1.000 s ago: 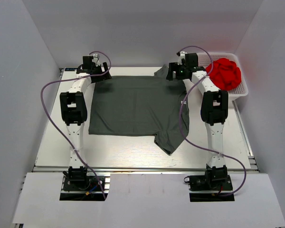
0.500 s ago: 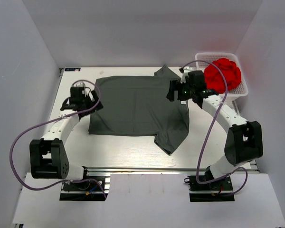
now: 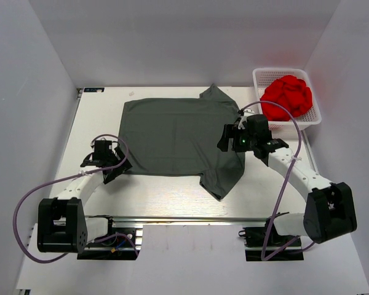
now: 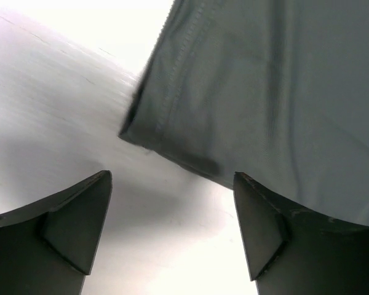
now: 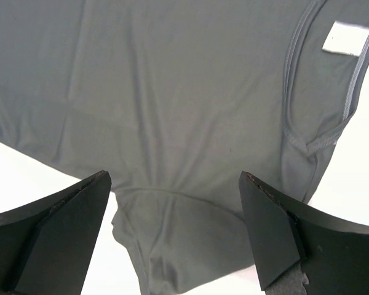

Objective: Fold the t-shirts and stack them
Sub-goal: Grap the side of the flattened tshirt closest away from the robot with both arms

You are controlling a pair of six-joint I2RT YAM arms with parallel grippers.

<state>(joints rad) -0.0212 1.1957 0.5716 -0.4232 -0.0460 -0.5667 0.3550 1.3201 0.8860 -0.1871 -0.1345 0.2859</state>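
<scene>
Presently, in the top view, one grey t-shirt (image 3: 172,132) lies spread flat on the desk (image 3: 154,195). Its bottom edge is to the left, with a far sleeve (image 3: 212,93) and a near sleeve (image 3: 221,183) at the right. The left jaws hang just beside the near hem corner (image 3: 120,168), and the right jaws hang over the shoulder end. Judgement: each arm is stationed at one end so the cloth can be lifted and folded across. A white basket (image 3: 280,70) at the far right holds a bunched red cloth (image 3: 287,97), apart from the work.

Left wrist view: the jaws stand apart with nothing between them. The hem corner lies just ahead on bare desk, untouched.

Right wrist view: the jaws stand apart above the shirt's chest. The collar (image 5: 293,86) and its white label (image 5: 346,38) sit at upper right. No fold is made yet.
</scene>
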